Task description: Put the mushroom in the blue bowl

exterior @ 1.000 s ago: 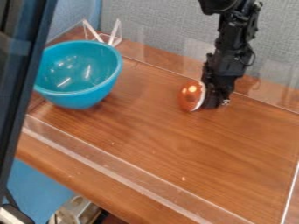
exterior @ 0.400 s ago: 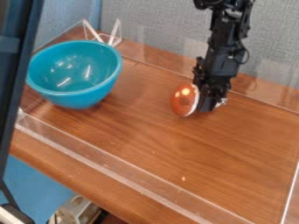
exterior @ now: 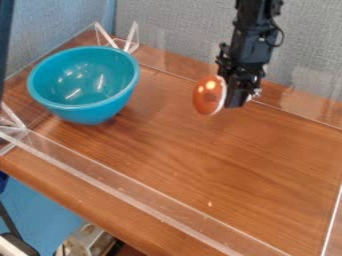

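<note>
The mushroom (exterior: 206, 97) has risen off the table, clamped in the fingers (exterior: 230, 98), cap jutting toward the blue bowl (exterior: 83, 84)

Mushroom lifted off the table

Gripper (exterior: 230, 92) raised from a second ago, jaws closed on the mushroom (exterior: 206, 97), which has left the wood of the table (exterior: 201, 170) and now hangs in the air at the gripper's left side, cap outward. Arm drawn up and a little back toward the rear wall. Dark bar at the picture's left edge swung almost out of view.
</note>
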Robot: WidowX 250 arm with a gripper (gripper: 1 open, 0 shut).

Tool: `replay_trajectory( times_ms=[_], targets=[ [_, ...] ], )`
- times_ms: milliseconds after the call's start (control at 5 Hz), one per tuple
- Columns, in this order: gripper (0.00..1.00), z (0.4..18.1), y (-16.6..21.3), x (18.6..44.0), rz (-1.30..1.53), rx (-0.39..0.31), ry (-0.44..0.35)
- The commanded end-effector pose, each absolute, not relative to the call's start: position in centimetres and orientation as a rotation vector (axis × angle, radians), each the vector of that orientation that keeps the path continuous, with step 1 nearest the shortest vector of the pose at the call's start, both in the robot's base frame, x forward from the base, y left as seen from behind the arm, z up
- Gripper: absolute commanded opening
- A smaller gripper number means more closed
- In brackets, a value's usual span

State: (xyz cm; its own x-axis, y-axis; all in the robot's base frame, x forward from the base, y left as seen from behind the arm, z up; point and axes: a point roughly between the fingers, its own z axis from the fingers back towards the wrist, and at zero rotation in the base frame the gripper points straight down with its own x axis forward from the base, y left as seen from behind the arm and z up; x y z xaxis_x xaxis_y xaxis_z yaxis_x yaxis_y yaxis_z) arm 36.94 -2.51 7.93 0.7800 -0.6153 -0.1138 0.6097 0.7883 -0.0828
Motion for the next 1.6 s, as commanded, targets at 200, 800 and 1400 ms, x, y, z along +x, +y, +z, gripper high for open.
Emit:
replay_trajectory(
  times_ms=[200,800,1400],
  targets=[
    [0.00,13.8,1.5,37.4,-0.394,-0.025,-0.003],
    [0.00,15.3,8.3,36.4,-0.068,-0.043,-0.033],
    [0.00,14.2,13.4,37.8,0.130,-0.046,-0.029]
  ],
)
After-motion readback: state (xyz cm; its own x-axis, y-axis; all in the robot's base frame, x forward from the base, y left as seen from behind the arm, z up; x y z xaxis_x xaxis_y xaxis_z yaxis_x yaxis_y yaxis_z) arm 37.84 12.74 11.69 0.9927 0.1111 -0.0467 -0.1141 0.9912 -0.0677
